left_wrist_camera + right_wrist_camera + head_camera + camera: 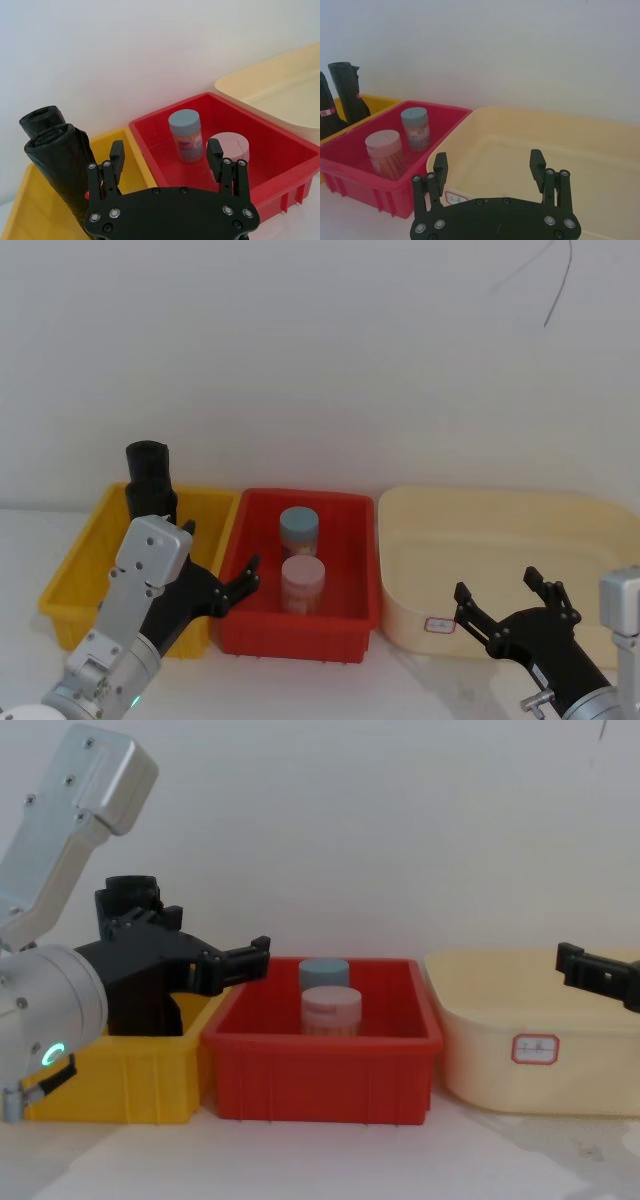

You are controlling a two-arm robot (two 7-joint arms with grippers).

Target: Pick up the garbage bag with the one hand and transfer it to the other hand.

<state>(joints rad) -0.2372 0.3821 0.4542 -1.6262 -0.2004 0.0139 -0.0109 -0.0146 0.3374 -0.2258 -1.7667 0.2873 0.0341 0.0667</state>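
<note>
The garbage bag (327, 122), a black roll with a red-and-white label band, stands in the yellow bin (70, 580). In the left wrist view it is the nearer, thicker roll (60, 165), just beside one fingertip. A second black roll (148, 478) stands behind it at the bin's back. My left gripper (215, 552), on the arm with the green ring, hovers open over the edge between the yellow and red bins, holding nothing. My right gripper (498, 590) is open and empty in front of the cream tub (480, 510).
The red bin (300, 635) in the middle holds a blue-lidded jar (299, 530) and a pink-lidded jar (302, 583). The cream tub on the right has a small label on its front. A white wall runs close behind all three containers.
</note>
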